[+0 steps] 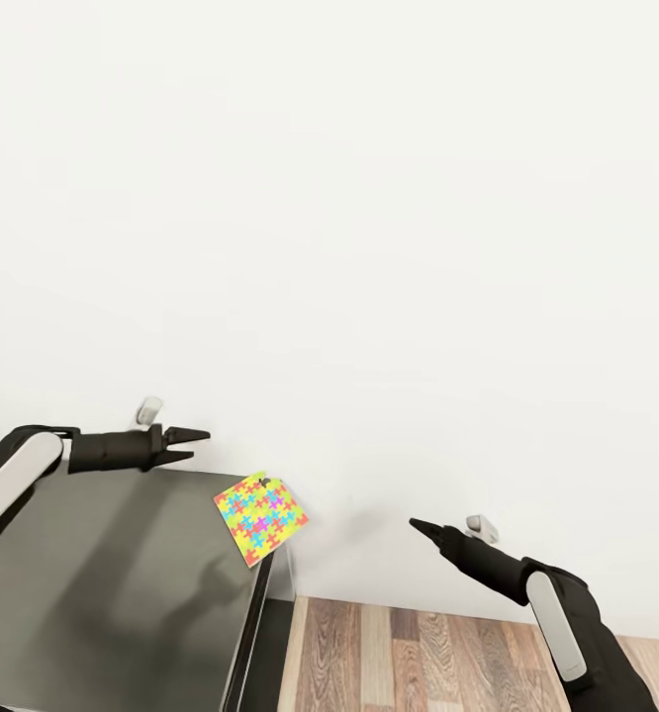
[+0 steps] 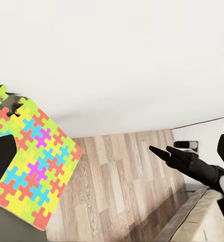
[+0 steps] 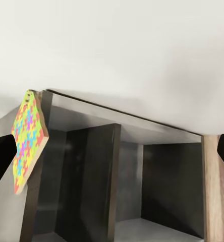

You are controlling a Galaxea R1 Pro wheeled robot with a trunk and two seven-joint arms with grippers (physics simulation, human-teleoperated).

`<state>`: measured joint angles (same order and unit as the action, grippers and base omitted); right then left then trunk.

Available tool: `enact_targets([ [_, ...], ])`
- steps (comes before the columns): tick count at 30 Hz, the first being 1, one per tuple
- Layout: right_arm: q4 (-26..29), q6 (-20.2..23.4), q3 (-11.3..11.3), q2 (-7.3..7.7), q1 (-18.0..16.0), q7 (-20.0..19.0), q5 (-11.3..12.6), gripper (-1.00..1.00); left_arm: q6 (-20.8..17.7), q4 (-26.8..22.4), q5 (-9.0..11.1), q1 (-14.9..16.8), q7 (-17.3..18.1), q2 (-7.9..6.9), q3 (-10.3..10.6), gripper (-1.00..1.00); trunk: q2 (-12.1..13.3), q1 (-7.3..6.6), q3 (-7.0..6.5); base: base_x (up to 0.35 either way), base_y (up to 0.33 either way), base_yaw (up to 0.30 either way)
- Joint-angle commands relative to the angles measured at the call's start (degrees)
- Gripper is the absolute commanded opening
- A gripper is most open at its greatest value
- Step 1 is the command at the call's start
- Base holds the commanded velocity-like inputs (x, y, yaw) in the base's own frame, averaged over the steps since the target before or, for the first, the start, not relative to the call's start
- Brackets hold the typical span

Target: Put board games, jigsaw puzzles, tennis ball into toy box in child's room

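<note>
While a plain white wall (image 1: 349, 198) takes most of the head view, the dark-grey tabletop (image 1: 102, 583) sits at lower left against it, with wood-plank floor (image 1: 419, 653) at lower right. One jigsaw puzzle (image 1: 260, 517) lies at the tabletop's far right corner, turned diagonal, its corner hanging past the edge, near the wall. In the left wrist view the puzzle (image 2: 31, 161) reads pink, yellow, green, blue, orange, one piece gap near a corner. In the right wrist view it (image 3: 27, 141) shows edge-on at the top of a dark open-shelf unit (image 3: 117, 181). Left pincer (image 1: 193, 445) hovers over the tabletop's far edge, fingers parted wide, holding nothing, just apart from the puzzle. Right pincer (image 1: 421, 527) hangs over the floor, right of the puzzle, fingers (image 1: 430, 532) parted wide, empty; also seen in the left wrist view (image 2: 160, 152).
</note>
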<state>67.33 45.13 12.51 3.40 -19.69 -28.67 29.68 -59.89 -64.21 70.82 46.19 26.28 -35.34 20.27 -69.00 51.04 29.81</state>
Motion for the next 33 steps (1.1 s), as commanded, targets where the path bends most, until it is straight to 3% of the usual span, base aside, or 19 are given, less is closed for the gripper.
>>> enact_targets([
  [1,-0.05,0.27,0.09,-0.03,-0.05,-0.16,0.05,1.00,-0.02,-0.07,0.88,0.06,0.52,-0.14,0.18,1.00,-0.04,0.00,0.06,0.000,0.000,0.000],
  [6,-0.16,0.01,0.03,-0.11,-0.03,-0.16,0.06,1.00,-0.04,-0.48,2.87,0.04,0.52,-0.12,0.35,1.00,-0.04,0.00,0.06,0.000,0.000,0.000],
  [19,-0.23,0.42,-0.03,-0.39,-0.02,-0.48,0.87,1.00,-0.11,-0.65,3.58,0.04,2.09,-0.38,0.38,1.00,-5.25,2.86,2.39,0.000,0.000,0.000],
  [22,-0.36,0.59,-0.09,-0.37,-0.01,-0.55,3.48,1.00,-0.11,-0.65,3.64,0.04,4.44,-0.47,0.42,1.00,-6.46,3.52,2.93,0.000,0.000,0.000],
  [27,-1.54,1.14,-0.34,-0.28,0.00,-0.61,10.68,1.00,-0.11,-0.65,3.63,0.04,9.88,-0.51,0.53,1.00,-8.46,4.61,3.83,0.000,0.000,0.000],
  [30,-2.01,1.72,-0.44,-0.35,-0.02,-0.60,13.02,1.00,-0.11,-0.69,3.63,0.04,12.08,-0.41,0.61,1.00,-9.66,5.27,4.37,0.000,0.000,0.000],
  [33,-2.74,2.00,-0.53,-0.39,-0.19,-0.65,13.83,1.00,-0.11,-0.68,3.62,0.04,13.00,-0.37,0.69,1.00,-10.87,5.93,4.91,0.000,0.000,0.000],
])
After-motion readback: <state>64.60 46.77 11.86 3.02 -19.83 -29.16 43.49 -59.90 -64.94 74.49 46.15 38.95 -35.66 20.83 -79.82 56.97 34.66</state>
